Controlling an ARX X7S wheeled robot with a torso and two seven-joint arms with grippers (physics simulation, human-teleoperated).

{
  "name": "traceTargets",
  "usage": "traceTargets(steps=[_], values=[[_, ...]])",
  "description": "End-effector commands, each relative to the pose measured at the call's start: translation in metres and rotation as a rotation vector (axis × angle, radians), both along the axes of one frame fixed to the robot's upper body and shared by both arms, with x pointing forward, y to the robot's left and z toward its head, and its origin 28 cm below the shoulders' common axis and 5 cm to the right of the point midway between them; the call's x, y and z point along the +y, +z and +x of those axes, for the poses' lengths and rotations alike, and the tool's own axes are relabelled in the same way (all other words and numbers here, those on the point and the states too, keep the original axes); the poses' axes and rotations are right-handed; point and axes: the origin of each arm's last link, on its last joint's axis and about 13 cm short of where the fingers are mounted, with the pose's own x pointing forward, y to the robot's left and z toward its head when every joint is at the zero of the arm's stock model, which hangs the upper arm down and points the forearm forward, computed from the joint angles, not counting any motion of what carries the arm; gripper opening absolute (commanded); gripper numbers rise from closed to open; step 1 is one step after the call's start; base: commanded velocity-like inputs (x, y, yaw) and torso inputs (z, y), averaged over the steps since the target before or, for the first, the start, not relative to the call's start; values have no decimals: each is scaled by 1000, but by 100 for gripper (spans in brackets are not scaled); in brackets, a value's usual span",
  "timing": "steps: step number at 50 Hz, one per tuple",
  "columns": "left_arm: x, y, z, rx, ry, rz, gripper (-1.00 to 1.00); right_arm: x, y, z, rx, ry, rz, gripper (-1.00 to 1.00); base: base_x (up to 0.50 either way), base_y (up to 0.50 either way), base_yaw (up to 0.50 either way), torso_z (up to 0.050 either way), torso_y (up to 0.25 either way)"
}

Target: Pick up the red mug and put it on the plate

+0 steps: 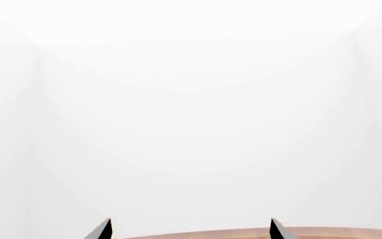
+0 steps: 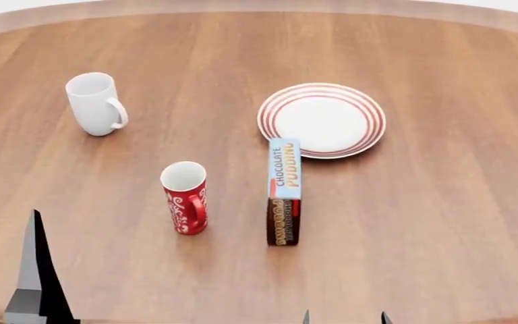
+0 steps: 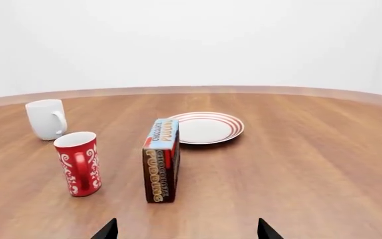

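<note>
The red mug (image 2: 185, 198) with white swirls stands upright on the wooden table (image 2: 439, 223), handle toward me; it also shows in the right wrist view (image 3: 79, 163). The plate (image 2: 322, 120), white with red rings, lies farther back and to the right, and shows in the right wrist view (image 3: 208, 127). My right gripper (image 3: 187, 231) is open and empty, low at the near edge, right of the mug. My left gripper (image 1: 189, 231) is open and empty, facing a white wall above the table edge. One of its fingers (image 2: 36, 270) rises at the near left.
A chocolate pudding box (image 2: 283, 191) stands on end between the red mug and the plate, also in the right wrist view (image 3: 162, 159). A plain white mug (image 2: 95, 103) stands at the back left, also in the right wrist view (image 3: 46, 118).
</note>
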Motion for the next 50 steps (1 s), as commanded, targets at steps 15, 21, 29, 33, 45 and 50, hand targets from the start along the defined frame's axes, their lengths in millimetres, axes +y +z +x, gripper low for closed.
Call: traceTargets(steps=[15, 21, 29, 33, 45, 50], values=[[1, 1, 2, 0, -2, 0, 100, 0, 0, -1, 0, 1, 2, 100, 0, 229, 0, 0, 0], [1, 1, 3, 1, -1, 0, 100, 0, 0, 0, 1, 2, 2, 100, 0, 232, 0, 0, 0], [1, 2, 3, 0, -2, 1, 100, 0, 0, 0, 1, 1, 3, 100, 0, 231, 0, 0, 0], [1, 2, 4, 1, -3, 2, 100, -1, -1, 1, -1, 1, 5, 100, 0, 230, 0, 0, 0], [2, 3, 4, -1, -2, 2, 100, 0, 0, 0, 0, 1, 5, 100, 0, 231, 0, 0, 0], [1, 2, 5, -1, -3, 1, 100, 0, 0, 0, 1, 1, 4, 100, 0, 230, 0, 0, 0]])
